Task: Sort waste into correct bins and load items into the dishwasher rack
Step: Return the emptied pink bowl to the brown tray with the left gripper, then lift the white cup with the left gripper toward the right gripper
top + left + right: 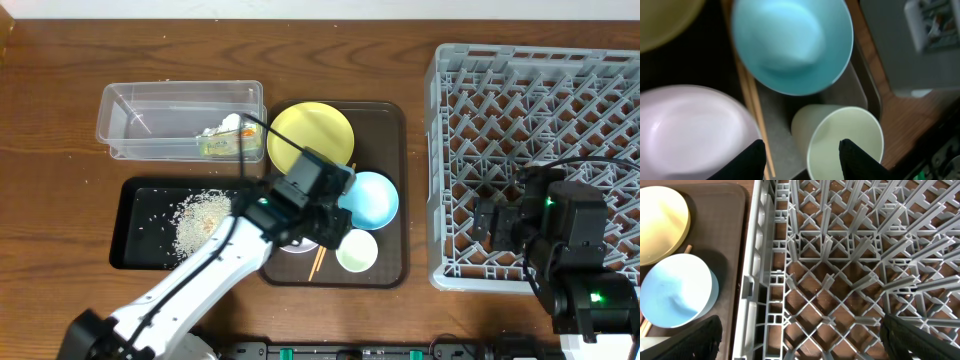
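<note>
Tub (130,100): clear, holds wrapper (222,146), tissue (222,126)
Black tray (130,255): rice (200,218) scattered inside
Plate (310,135), blue bowl (372,198), white bowl (690,130), cup (357,251): upright, clustered
Chopsticks (752,105): between the bowls
Rack (540,100): grey, right

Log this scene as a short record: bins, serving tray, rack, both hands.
clear tub: holds crumpled tissue and snack wrapper
black tray: holds loose rice
brown serving tray: yellow plate, light blue bowl, white bowl, pale green cup, chopsticks
dishwasher rack: no dishes seen in it
left hand: open, over the cup's rim
right hand: open, above the rack
</note>
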Controlling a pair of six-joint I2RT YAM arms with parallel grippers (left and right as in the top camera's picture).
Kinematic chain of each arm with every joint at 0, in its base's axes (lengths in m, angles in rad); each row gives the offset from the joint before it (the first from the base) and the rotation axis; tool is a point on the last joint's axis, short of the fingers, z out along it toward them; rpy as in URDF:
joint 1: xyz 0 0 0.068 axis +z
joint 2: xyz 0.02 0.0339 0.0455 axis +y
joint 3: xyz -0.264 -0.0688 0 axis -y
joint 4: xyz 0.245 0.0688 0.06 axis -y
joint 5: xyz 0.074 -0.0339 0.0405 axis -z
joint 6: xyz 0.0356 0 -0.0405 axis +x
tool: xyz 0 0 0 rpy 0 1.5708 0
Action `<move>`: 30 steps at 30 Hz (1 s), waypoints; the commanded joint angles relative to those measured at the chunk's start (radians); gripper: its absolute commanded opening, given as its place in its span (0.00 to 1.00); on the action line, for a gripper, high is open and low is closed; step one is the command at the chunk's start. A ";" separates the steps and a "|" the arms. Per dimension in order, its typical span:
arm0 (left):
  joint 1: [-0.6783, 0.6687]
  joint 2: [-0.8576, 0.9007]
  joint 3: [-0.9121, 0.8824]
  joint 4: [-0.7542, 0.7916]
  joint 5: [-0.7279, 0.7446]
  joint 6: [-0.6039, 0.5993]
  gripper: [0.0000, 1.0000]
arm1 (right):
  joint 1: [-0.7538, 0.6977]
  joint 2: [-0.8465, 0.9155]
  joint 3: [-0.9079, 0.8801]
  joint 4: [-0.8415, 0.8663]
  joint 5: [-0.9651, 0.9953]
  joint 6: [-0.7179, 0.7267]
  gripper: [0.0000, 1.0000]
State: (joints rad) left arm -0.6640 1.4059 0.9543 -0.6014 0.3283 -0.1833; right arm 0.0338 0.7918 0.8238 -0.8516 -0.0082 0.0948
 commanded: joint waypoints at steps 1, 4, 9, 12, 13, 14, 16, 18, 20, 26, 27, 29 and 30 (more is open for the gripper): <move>-0.037 0.060 0.013 -0.003 -0.035 -0.011 0.50 | -0.006 -0.002 0.018 -0.002 -0.004 0.005 0.99; -0.058 0.117 0.013 -0.003 -0.035 -0.018 0.50 | -0.006 -0.002 0.018 -0.003 -0.004 0.005 0.99; -0.062 0.174 0.013 -0.006 -0.034 -0.018 0.27 | -0.006 -0.002 0.018 -0.006 -0.004 0.005 0.99; -0.059 0.162 0.013 -0.002 -0.034 -0.018 0.12 | -0.006 -0.002 0.018 -0.006 -0.004 0.005 0.99; -0.058 0.153 0.014 -0.001 -0.035 -0.018 0.09 | -0.006 -0.002 0.018 -0.005 -0.004 0.005 0.99; -0.055 0.144 0.015 0.001 -0.034 -0.018 0.08 | -0.006 -0.002 0.018 -0.005 -0.004 0.005 0.99; -0.045 0.109 0.015 0.000 -0.034 -0.018 0.06 | -0.006 -0.002 0.018 -0.005 -0.004 0.005 0.99; -0.028 0.069 0.015 -0.004 -0.034 -0.023 0.06 | -0.006 -0.002 0.018 -0.002 -0.004 0.005 0.99; 0.008 0.015 0.015 -0.006 -0.023 -0.044 0.06 | -0.006 -0.002 0.018 0.007 -0.004 0.005 0.99; 0.180 -0.113 0.015 0.058 0.164 -0.131 0.06 | -0.006 -0.002 0.018 0.056 -0.029 -0.006 0.99; 0.213 -0.115 0.015 0.090 0.222 -0.156 0.06 | -0.006 -0.002 0.018 0.070 -0.069 -0.025 0.99; 0.286 -0.103 0.015 0.173 0.341 -0.230 0.06 | -0.006 0.002 0.018 0.098 -0.196 -0.076 0.99; 0.313 -0.092 0.015 0.211 0.389 -0.266 0.06 | -0.006 0.006 0.018 0.106 -0.260 -0.099 0.99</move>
State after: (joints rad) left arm -0.4175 1.2953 0.9562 -0.4377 0.5114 -0.3298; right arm 0.0322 0.7921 0.8238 -0.7628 -0.0830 0.0704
